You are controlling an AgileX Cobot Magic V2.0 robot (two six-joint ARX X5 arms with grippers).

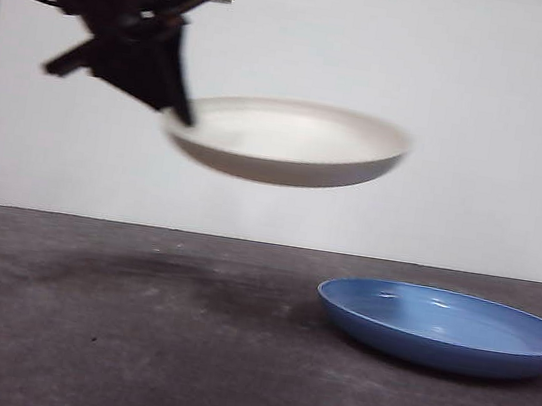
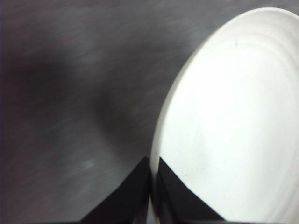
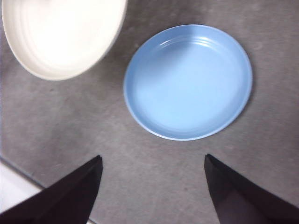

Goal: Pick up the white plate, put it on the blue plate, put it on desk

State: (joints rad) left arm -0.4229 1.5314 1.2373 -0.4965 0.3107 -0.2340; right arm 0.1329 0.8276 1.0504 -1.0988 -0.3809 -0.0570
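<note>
Front view: left gripper (image 1: 185, 110) holds cream white plate (image 1: 289, 143) airborne, tilted.

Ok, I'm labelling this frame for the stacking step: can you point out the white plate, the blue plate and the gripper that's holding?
white plate (image 1: 290, 140), front view, on its outer wall.
blue plate (image 3: 187, 81), right wrist view, on its inner floor.
left gripper (image 2: 153, 191), left wrist view, between its jaws clamped on the white plate's rim.

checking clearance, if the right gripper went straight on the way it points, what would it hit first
Most likely the blue plate: it lies ahead of the open right gripper, slightly off centre. Depth is unclear, so it might meet the bare desk just short of the plate.
</note>
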